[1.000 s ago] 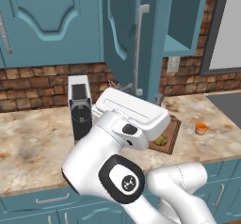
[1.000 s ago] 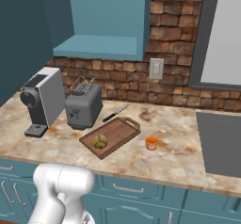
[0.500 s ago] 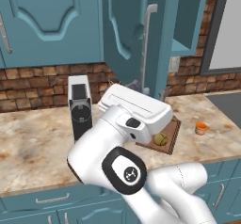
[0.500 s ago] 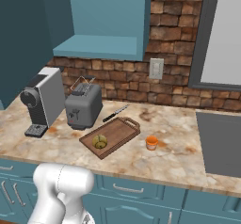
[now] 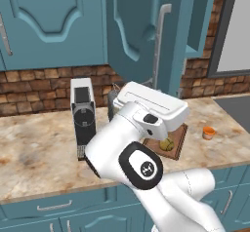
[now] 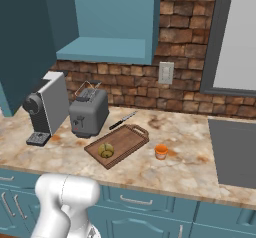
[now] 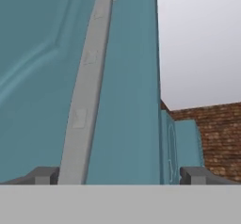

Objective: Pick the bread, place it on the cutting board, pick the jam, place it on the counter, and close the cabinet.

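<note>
Brick-backed tabletop [image 6: 190,167] already carries bread [image 6: 105,150] on board and jam [image 6: 161,151]; the cabinet [image 5: 132,36] door's upright handle [image 7: 84,100] stands just ahead between the end effector's [image 7: 117,175] spread tips.

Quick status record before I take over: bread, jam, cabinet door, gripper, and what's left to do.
bread: bun lies on the cutting board
jam: jar stands on the counter, right of the board, apart from it
cabinet: door open, swung out over the counter
handle: silver bar directly ahead in the hand view
gripper: gripper open, fingertips spread on either side of the door edge
other items: coffee machine, toaster, knife behind the board
remaining: probably just closing the cabinet
</note>
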